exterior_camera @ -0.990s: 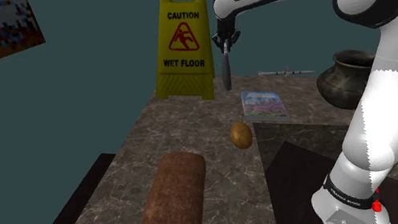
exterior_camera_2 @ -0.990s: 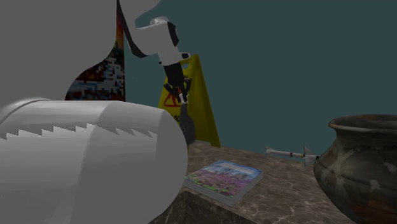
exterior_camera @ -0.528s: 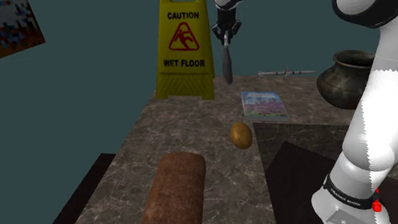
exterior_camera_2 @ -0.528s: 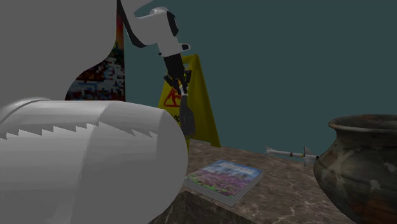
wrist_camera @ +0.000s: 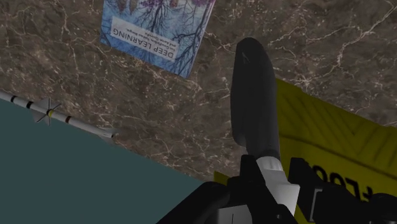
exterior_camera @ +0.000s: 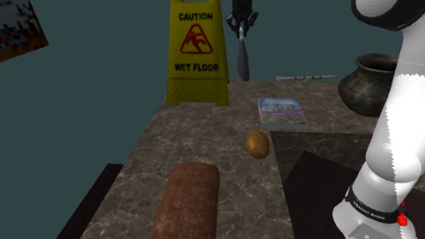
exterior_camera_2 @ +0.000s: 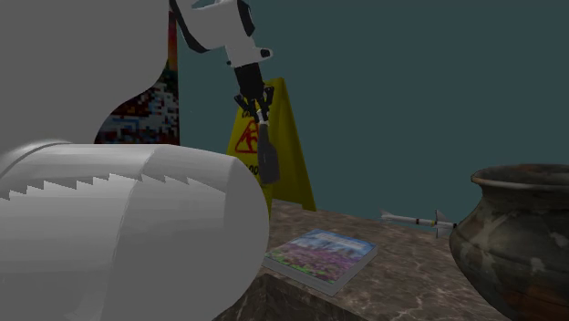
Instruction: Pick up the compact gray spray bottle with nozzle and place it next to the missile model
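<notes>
A slim dark grey spray bottle [exterior_camera: 243, 59] hangs neck-up in the air, well above the marble tabletop [exterior_camera: 204, 133]. My gripper [exterior_camera: 240, 32] is shut on its pale neck. In the second exterior view the gripper [exterior_camera_2: 262, 117] and the spray bottle [exterior_camera_2: 267, 158] hang in front of the yellow sign. Seen from the wrist, the spray bottle [wrist_camera: 254, 95] points away from the gripper [wrist_camera: 262, 191] towards the table. The missile model [exterior_camera: 304, 76], thin and grey, lies at the table's far edge beyond the book; the missile model [exterior_camera_2: 418, 220] [wrist_camera: 57, 114] is a good way from the bottle.
A yellow wet floor sign [exterior_camera: 193, 43] stands at the table's back. A colourful book [exterior_camera: 281, 111] lies flat below the bottle. A brown oval object [exterior_camera: 257, 144] and a bread loaf [exterior_camera: 186, 211] lie nearer. A dark pot [exterior_camera: 371, 82] stands near the missile.
The gripper has risen with the spray bottle in it and drifted slightly towards the shoulder view's right. Everything on the table stayed put.
</notes>
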